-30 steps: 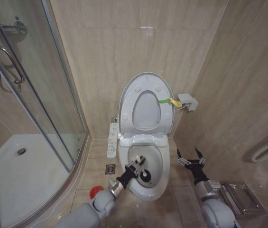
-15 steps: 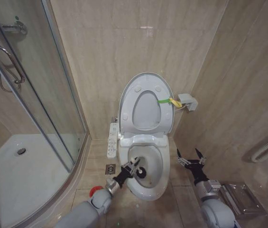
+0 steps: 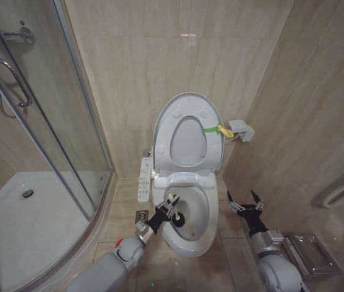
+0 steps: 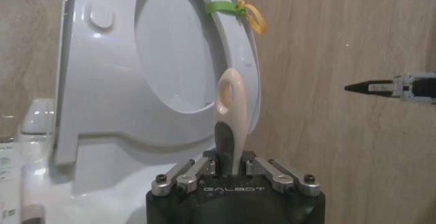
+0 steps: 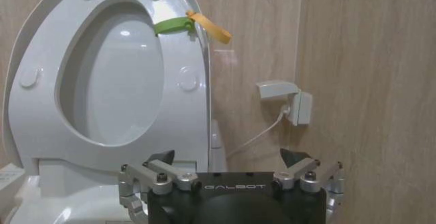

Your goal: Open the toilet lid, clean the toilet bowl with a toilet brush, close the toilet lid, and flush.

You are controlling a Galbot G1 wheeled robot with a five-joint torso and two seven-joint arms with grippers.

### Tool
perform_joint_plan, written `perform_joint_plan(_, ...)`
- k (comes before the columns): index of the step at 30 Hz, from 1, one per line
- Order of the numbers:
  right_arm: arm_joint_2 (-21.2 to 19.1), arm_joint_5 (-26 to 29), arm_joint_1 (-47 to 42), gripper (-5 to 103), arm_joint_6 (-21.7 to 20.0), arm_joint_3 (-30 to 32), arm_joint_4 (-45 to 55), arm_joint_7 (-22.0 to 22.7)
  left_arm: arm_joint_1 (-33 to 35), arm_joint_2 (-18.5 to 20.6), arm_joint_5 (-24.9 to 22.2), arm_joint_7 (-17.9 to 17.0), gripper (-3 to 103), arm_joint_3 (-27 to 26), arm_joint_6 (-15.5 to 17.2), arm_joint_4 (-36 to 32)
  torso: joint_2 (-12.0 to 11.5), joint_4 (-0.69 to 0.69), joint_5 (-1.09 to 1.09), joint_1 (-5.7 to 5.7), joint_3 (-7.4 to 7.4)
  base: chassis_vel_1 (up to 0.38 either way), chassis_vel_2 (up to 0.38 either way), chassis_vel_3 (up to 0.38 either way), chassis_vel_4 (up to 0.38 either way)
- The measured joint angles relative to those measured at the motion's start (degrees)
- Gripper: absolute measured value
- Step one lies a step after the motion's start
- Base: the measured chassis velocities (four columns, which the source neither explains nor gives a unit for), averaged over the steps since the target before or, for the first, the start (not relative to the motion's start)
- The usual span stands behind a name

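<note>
On the far left stood the glass shower enclosure (image 3: 44, 134). My left gripper (image 3: 170, 208) hung over the near left rim of the toilet bowl (image 3: 203, 241), pinching the toilet brush (image 3: 178, 218) by its pale handle, the black head down inside the bowl. Behind, the toilet lid (image 3: 187, 131) stood raised against the far wall. My right gripper (image 3: 245, 205) hovered just right of the bowl, fingers spread and holding nothing.
</note>
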Motion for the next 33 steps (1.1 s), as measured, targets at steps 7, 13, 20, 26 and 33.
perform_joint_plan(7, 0.0, 0.0, 0.0, 100, 0.0, 0.0, 0.0, 0.0, 0.37, -0.89, -0.09, -0.47, 20, 0.39, 0.56, 0.14, 0.0, 0.0, 0.0, 0.0, 0.0, 0.0, 0.0, 0.0, 0.0)
perform_joint_plan(13, 0.0, 0.0, 0.0, 100, 0.0, 0.0, 0.0, 0.0, 0.2, -1.01, -0.79, -0.65, 20, 0.67, 1.03, -0.51, 0.0, 0.0, 0.0, 0.0, 0.0, 0.0, 0.0, 0.0, 0.0)
perform_joint_plan(20, 0.0, 0.0, 0.0, 100, 0.0, 0.0, 0.0, 0.0, 0.2, -3.21, -1.27, -0.62, 20, 0.98, 0.77, 1.07, 0.0, 0.0, 0.0, 0.0, 0.0, 0.0, 0.0, 0.0, 0.0)
perform_joint_plan(26, 0.0, 0.0, 0.0, 100, 0.0, 0.0, 0.0, 0.0, 0.02, -4.89, -0.97, 0.22, 20, 1.52, 0.16, 4.86, 0.0, 0.0, 0.0, 0.0, 0.0, 0.0, 0.0, 0.0, 0.0)
perform_joint_plan(33, 0.0, 0.0, 0.0, 100, 0.0, 0.0, 0.0, 0.0, -1.29, -4.13, -0.14, 0.65, 20, 0.67, -0.3, 8.59, 0.0, 0.01, 0.0, 0.0, 0.0, 0.0, 0.0, 0.0, 0.0)
